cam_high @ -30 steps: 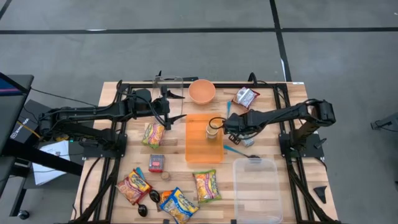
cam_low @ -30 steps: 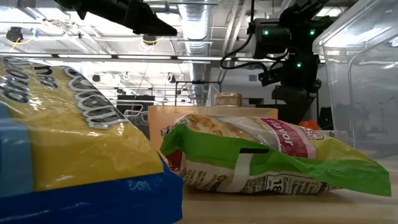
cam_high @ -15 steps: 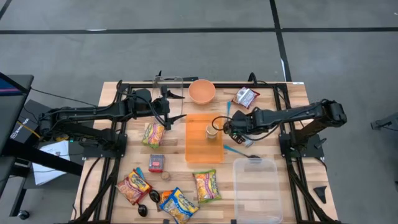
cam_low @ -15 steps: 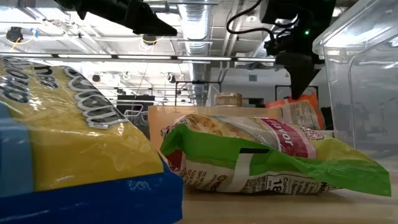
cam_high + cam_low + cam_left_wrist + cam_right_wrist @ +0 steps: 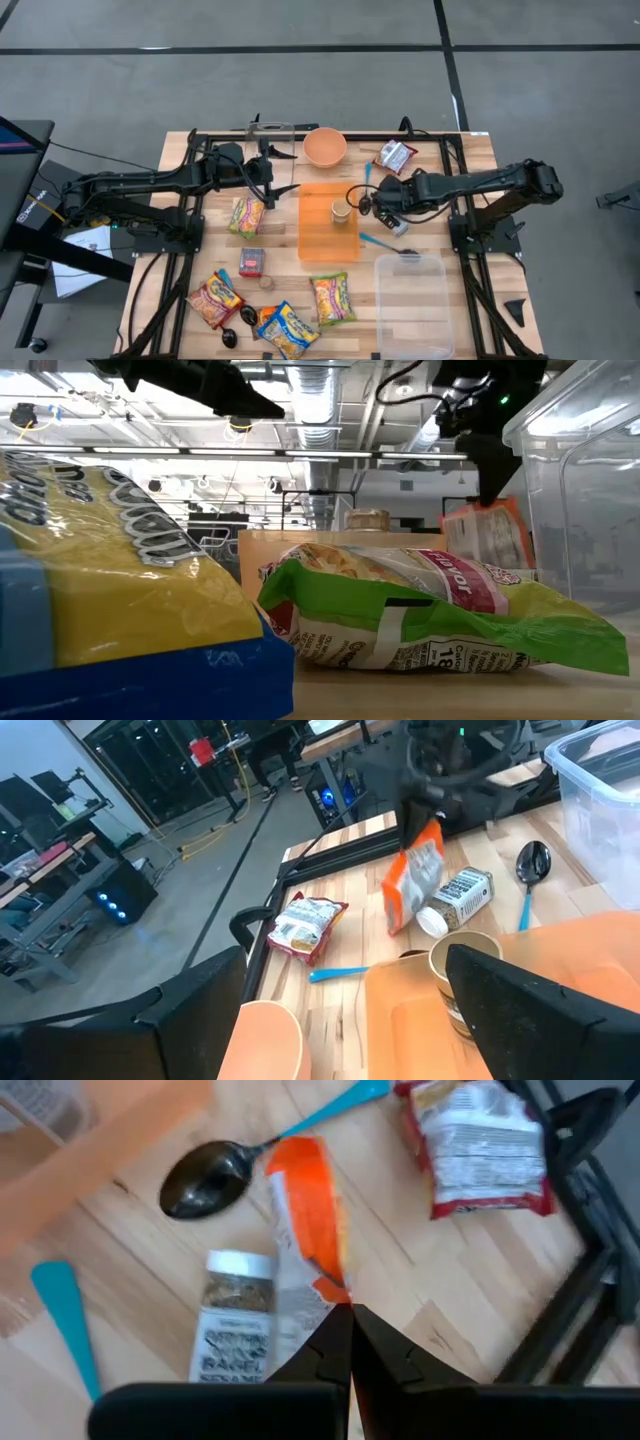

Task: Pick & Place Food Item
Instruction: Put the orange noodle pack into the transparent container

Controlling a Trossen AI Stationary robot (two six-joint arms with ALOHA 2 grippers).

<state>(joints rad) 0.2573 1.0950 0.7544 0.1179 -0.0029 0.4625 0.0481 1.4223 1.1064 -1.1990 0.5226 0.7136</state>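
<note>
Right gripper (image 5: 345,1323) pinches the orange packet (image 5: 308,1215) above the table (image 5: 470,1280)

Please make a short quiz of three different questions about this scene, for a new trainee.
1. True or false: the right gripper is shut on the orange packet.
2. What stands on the orange tray?
A. a paper cup
B. a spoon
C. a red box
3. Fill in: beside the orange packet, a seasoning jar lies on its ____.

Key:
1. True; the packet hangs from the closed fingers, its lower end close to the table.
2. A, the paper cup.
3. Side.
</note>
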